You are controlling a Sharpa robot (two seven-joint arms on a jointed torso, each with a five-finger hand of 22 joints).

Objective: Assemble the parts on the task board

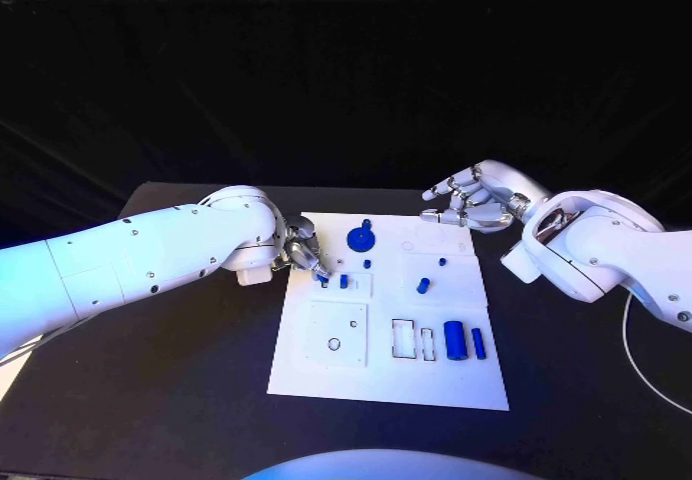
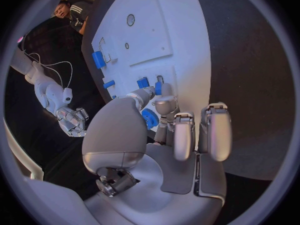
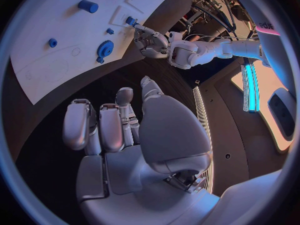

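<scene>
Blue parts are spread over the white task board [image 1: 325, 375], which lies flat on the black counter [image 1: 173, 400]. The left robot hand [image 1: 303, 255] is down at the board's left edge, fingertips right by a small blue peg [image 1: 323, 282] next to a square recess. I honestly can't tell if it's pinching the peg or just touching it. The right robot hand [image 1: 473, 200] hovers off the far right corner, fingers curled loosely and holding nothing.

For this step I'd keep the peg upright and line it up over its hole before pushing, with no sideways drag.

As for the slots, the blue gear [image 1: 361, 238] sits near the far edge, a blue cylinder [image 1: 456, 340] lies beside the rectangular cutouts, and the round hole [image 1: 335, 344] looks empty.
</scene>
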